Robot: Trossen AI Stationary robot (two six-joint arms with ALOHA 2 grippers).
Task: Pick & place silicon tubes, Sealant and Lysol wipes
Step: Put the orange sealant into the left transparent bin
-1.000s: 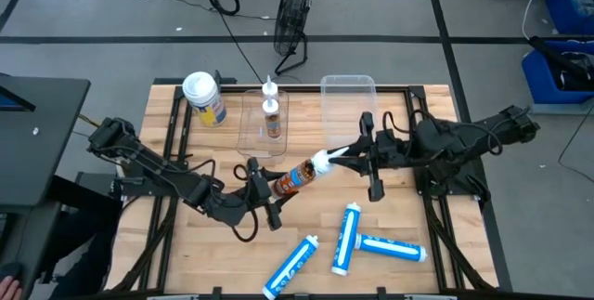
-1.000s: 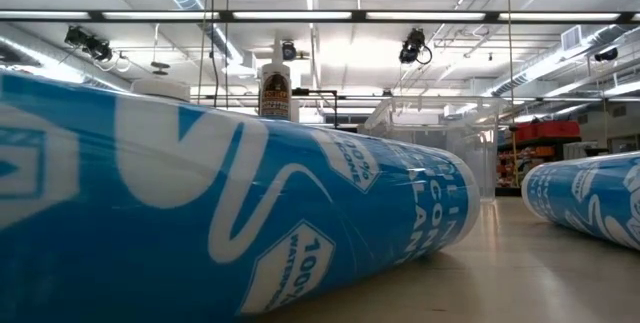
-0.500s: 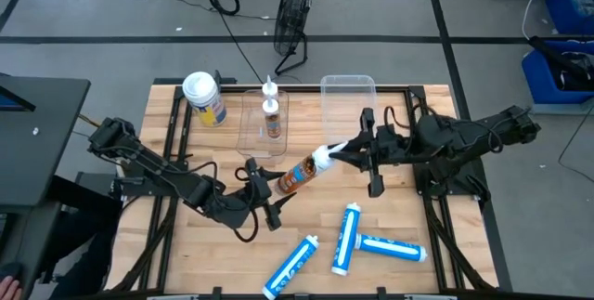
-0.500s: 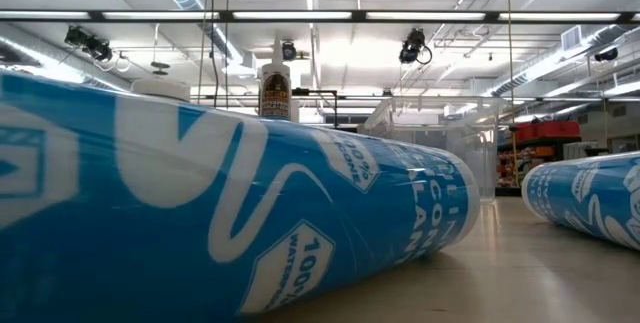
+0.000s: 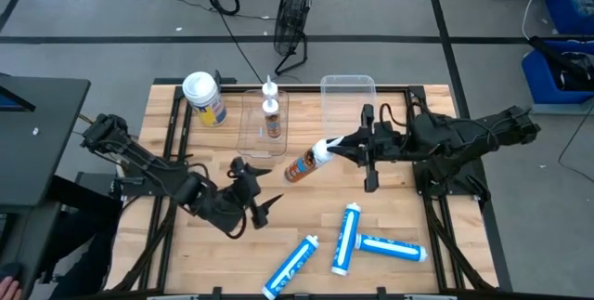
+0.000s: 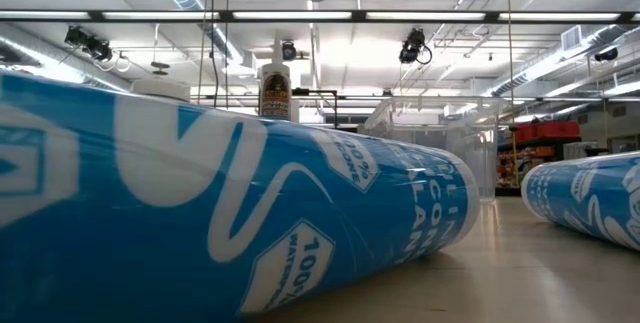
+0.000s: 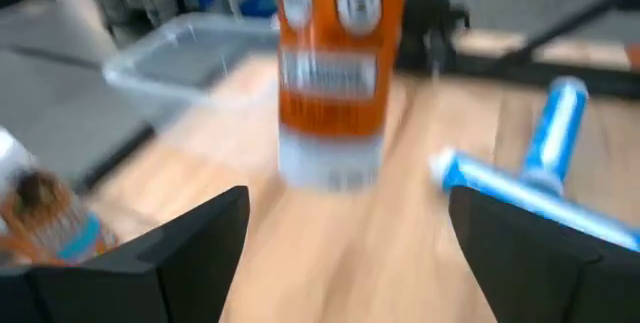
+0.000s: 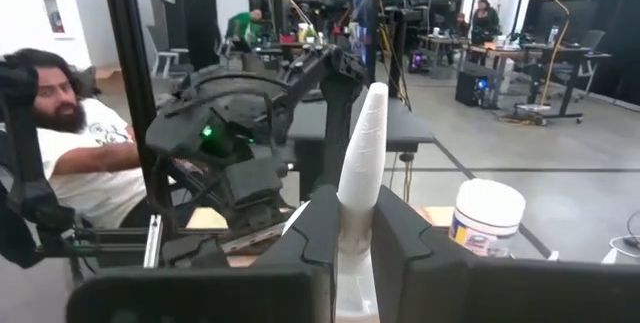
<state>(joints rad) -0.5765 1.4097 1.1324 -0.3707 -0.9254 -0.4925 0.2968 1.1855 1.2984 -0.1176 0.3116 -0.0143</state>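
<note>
Two grippers work mid-table: the right gripper (image 5: 345, 144) clenches the white nozzle of the orange-labelled sealant cartridge (image 5: 303, 163), hung tilted above the wood, while the left gripper (image 5: 249, 198) stands released beside it. Rigid, heavy-ended; probably steadier gripped mid-barrel.

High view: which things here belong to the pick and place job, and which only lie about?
Job things:
- three slim blue silicone tubes
- orange-brown sealant tube with white nozzle, shut in right tool
- round white-lidded Lysol wipes canister
- clear plastic bins
- open left tool

Lying about:
- black wire fan
- black cable
</note>
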